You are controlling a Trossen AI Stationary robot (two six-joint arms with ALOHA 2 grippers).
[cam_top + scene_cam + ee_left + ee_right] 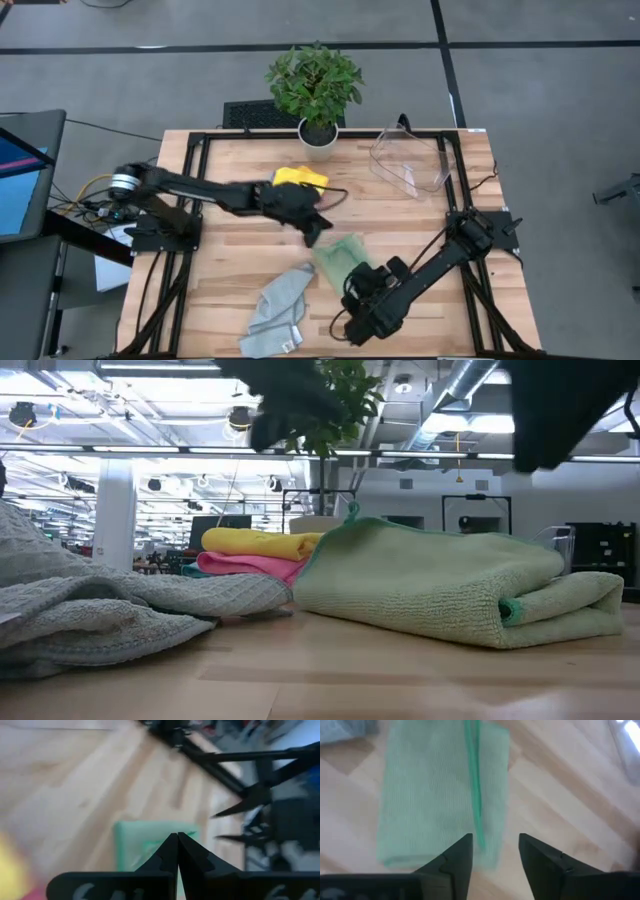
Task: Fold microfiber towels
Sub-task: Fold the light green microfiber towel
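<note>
- The left gripper [318,232] is sitting at the centre of the high view, just above the upper left corner of the folded sage green towel [342,252]; its fingers [170,855] are pressing together with nothing between them.
- The right gripper [362,283] is sitting in the lower centre of the high view, just beside the lower right edge of the sage green towel; its fingers [460,857] are standing apart, with bare tabletop showing in the gap and nothing pinched.
- The sage green towel is lying folded into a thick rectangle on the wooden tabletop [230,265], with a darker green hem showing along its edge; in the low view it is filling the centre right of the frame.
- A grey-teal waffle towel [278,310] is lying crumpled at the lower centre left of the high view, near the front edge of the tabletop and well apart from both grippers.
- A stack of folded towels is sitting at the upper centre of the high view, with a yellow towel [300,179] on top; the low view is showing a pink towel [250,566] directly under it.
- A potted plant [316,95] is standing at the upper centre edge of the tabletop, just above the stack.
- A clear plastic bin [412,158] is resting at the upper right of the tabletop.
</note>
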